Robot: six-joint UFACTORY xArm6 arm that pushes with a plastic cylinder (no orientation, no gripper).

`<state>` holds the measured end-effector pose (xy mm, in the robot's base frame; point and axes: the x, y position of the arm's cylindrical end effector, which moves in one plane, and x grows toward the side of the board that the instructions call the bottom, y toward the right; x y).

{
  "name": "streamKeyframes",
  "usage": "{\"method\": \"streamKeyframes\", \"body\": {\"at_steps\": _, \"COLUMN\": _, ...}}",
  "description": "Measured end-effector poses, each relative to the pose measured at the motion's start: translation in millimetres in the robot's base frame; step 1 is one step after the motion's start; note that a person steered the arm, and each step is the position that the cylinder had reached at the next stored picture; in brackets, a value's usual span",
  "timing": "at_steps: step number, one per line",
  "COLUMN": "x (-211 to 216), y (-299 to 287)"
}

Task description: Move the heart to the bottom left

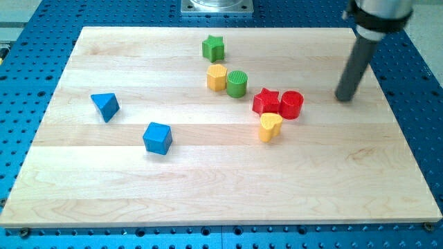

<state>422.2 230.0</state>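
Nearest the view's bottom sits the blue cube [158, 137], then the yellow heart [270, 126] mid-desk [208, 194], tucked just below the red star [266, 102] and red cylinder [291, 104]. Further up and to the view's right, my tip [343, 99] stands well apart from it. My end effector is here, nothing grasped. I reckon it should swing round the reds and shove the heart down-left.

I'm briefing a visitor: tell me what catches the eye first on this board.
The dark rod comes down at the view's upper right, my tip on the board, clear of every block. Right of centre, a red star, red cylinder and yellow heart huddle together. Two blue blocks lie apart at the left.
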Motion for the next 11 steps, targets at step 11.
{"method": "streamKeyframes", "body": {"at_steps": 11, "x": 117, "y": -289}}
